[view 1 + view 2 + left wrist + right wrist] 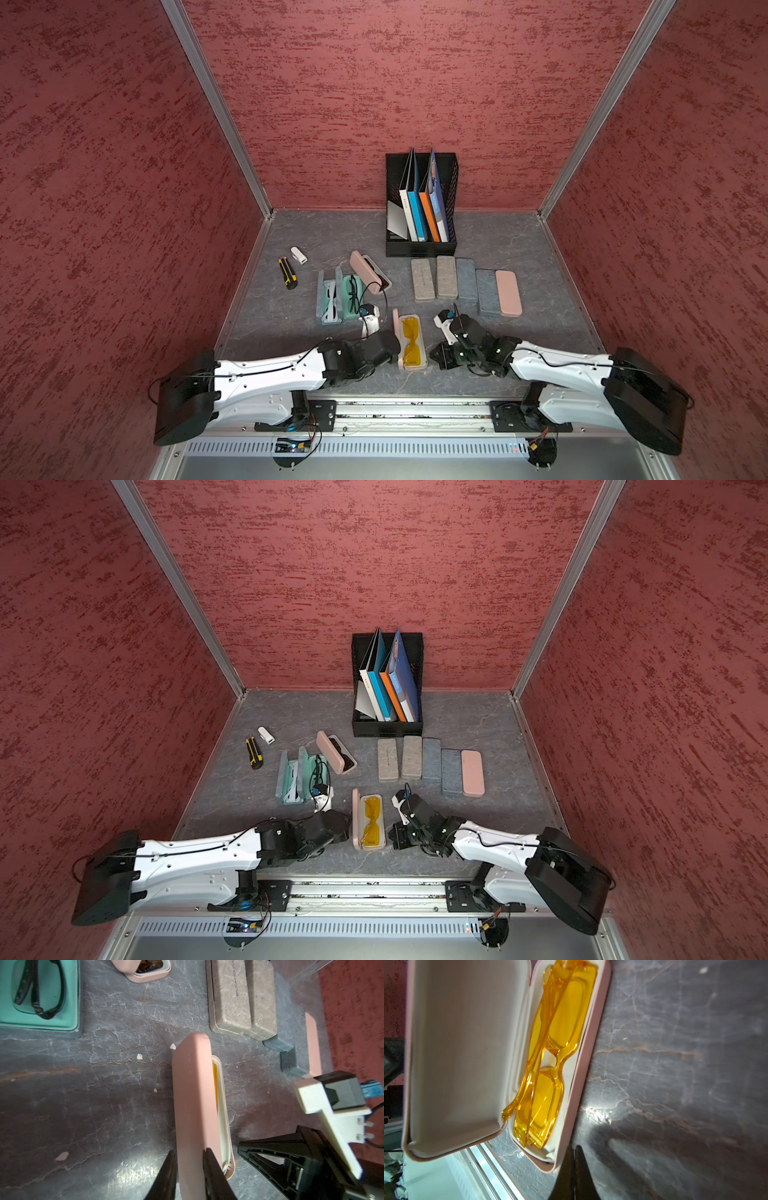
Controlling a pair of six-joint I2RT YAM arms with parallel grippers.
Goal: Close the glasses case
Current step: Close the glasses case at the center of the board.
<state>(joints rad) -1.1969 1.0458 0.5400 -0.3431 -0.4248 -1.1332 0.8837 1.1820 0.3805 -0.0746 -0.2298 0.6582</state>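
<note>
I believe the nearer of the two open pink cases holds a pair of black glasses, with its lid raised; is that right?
Not quite: the glasses in the nearer open pink case are yellow, not black, as the right wrist view shows. Its lid is indeed raised.

text: none readable | beige case point(228, 995) lettering: too small
</note>
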